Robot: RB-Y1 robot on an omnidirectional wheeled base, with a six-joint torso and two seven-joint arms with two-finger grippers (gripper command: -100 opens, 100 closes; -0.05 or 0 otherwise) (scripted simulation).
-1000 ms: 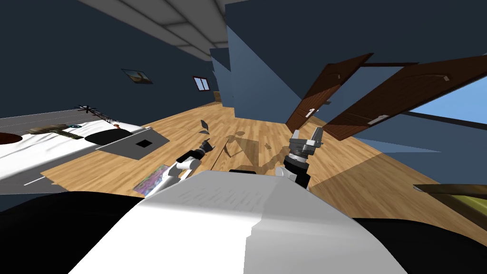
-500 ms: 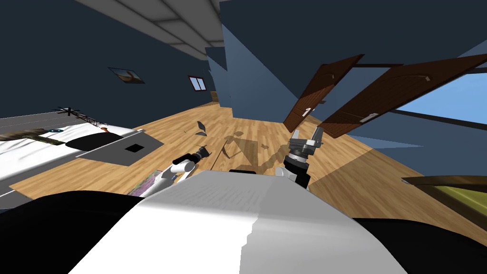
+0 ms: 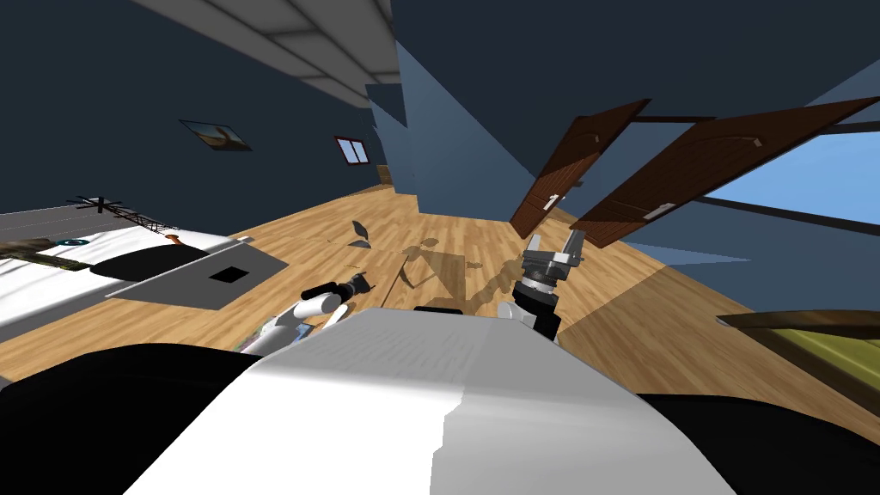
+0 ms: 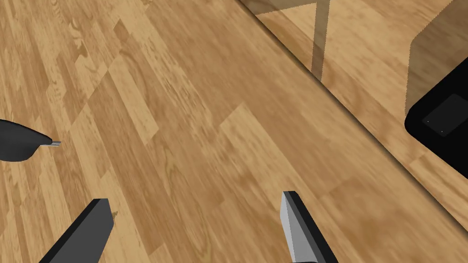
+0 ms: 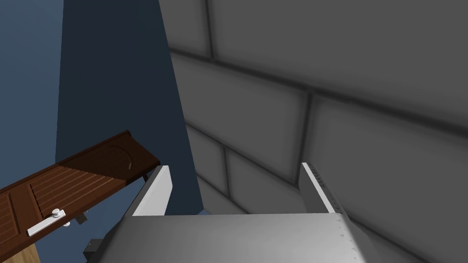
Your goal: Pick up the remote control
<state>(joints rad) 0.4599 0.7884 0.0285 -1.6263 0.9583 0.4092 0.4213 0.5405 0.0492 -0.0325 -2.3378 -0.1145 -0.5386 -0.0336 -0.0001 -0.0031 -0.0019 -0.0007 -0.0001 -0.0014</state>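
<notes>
Remote (image 3: 36,251) (perhaps) well beyond left gripper (image 4: 195,198)

Two brown doors (image 3: 571,168) (image 3: 696,168), two wall frames (image 3: 215,135) (image 3: 350,150)

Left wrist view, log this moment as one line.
left gripper open, above wooden floor | right gripper open, pointing up | remote control not held
</notes>
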